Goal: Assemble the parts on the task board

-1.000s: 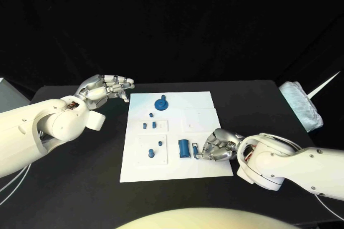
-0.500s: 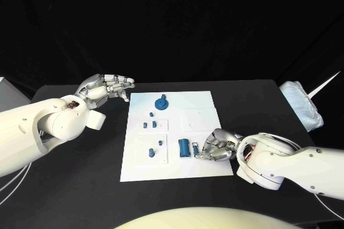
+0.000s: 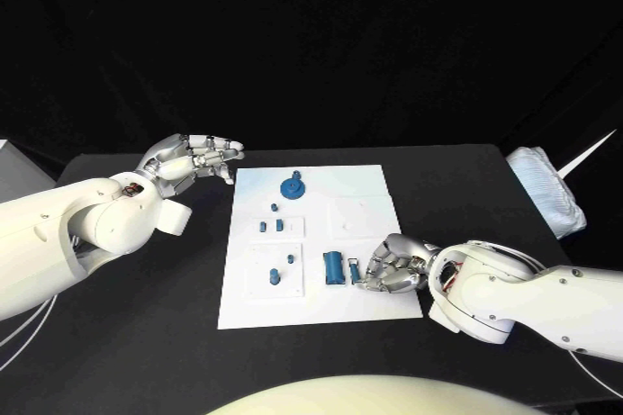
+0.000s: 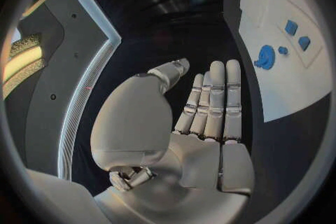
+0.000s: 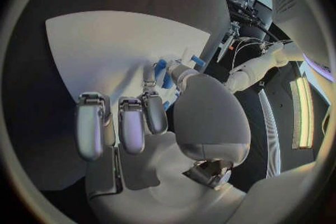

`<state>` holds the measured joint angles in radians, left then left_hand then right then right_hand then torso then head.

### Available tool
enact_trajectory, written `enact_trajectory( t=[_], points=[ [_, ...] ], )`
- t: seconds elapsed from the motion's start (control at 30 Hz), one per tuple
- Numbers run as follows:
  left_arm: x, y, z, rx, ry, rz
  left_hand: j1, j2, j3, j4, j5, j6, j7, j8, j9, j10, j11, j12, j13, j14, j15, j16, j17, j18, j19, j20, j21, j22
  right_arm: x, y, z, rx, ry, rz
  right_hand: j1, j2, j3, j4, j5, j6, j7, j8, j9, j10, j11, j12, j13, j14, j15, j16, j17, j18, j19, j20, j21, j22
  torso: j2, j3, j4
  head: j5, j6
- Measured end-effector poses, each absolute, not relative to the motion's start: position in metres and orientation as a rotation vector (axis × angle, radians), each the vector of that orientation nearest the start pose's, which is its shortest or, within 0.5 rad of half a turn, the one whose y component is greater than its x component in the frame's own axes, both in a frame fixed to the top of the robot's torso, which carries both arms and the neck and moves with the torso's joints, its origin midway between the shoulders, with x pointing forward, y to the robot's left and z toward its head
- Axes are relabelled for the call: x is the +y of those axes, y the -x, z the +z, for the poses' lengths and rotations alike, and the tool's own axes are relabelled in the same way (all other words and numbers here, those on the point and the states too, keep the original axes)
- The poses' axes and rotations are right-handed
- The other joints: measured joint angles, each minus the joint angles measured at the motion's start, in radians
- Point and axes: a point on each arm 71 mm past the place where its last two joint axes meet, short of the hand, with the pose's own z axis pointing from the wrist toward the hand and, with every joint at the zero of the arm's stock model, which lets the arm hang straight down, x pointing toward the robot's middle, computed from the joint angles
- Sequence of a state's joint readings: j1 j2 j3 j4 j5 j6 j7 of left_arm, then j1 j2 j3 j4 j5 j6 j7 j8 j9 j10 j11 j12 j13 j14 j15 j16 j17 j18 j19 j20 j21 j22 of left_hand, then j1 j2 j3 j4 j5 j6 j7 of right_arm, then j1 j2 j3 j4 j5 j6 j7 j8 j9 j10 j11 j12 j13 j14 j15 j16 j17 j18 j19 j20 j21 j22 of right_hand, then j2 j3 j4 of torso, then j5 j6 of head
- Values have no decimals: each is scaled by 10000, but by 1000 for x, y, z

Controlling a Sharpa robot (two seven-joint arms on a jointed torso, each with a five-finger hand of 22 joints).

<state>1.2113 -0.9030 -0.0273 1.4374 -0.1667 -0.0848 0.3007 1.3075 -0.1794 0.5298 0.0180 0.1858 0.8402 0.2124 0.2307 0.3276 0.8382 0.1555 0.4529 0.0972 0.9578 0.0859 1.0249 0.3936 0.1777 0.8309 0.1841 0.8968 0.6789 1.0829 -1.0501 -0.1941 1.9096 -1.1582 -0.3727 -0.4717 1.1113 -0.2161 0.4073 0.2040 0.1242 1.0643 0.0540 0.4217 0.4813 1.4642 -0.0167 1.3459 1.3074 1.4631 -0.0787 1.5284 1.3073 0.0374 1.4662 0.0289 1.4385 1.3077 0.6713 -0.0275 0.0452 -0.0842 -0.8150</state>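
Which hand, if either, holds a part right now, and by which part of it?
The left hand holds nothing. The right hand has its fingers at a small blue part on the task board; whether it grips cannot be told.

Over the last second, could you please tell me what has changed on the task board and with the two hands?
Very little. The right robot hand has crept slightly towards the blue cylinder lying on the task board, fingers curled beside it; whether it grips anything cannot be told. The left robot hand stayed raised and open off the board's far corner. The blue parts, including the round one, have not moved.
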Motion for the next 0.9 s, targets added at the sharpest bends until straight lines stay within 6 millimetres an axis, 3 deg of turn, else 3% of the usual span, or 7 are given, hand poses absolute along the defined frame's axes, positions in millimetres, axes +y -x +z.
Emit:
enact_trajectory(
  t=[0.23, 0.9],
  points=[
    [252, -501, -177, 15881, 9522, -15267, 0, 0, 0, 0, 0, 0, 0, 0, 0, 0, 0, 0, 0, 0, 0, 0, -1, 0, 0, 0, 0, 1, -212, -359, -266, 21349, -3400, 5658, 107, 107, 32, -32, 58, 0, 0, 0, -9, 0, 0, 0, 0, 0, 0, 0, 8, 0, 0, 0, 5, -1, 1, -1, 0, -4, 1],
    [252, -501, -177, 15948, 9545, -15247, 0, 0, 0, 0, 0, 0, 0, 0, 0, 0, 0, 41, 1, 0, 0, 0, -3, 0, 0, 0, -40, 2, -210, -371, -273, 21222, -3415, 5465, 144, 144, 29, -29, 58, 0, 0, -39, -8, 0, 0, 43, 0, 0, 0, 0, 6, -1, 0, 0, 40, -3, 1, -5, 11, 13, 29]
  ],
)
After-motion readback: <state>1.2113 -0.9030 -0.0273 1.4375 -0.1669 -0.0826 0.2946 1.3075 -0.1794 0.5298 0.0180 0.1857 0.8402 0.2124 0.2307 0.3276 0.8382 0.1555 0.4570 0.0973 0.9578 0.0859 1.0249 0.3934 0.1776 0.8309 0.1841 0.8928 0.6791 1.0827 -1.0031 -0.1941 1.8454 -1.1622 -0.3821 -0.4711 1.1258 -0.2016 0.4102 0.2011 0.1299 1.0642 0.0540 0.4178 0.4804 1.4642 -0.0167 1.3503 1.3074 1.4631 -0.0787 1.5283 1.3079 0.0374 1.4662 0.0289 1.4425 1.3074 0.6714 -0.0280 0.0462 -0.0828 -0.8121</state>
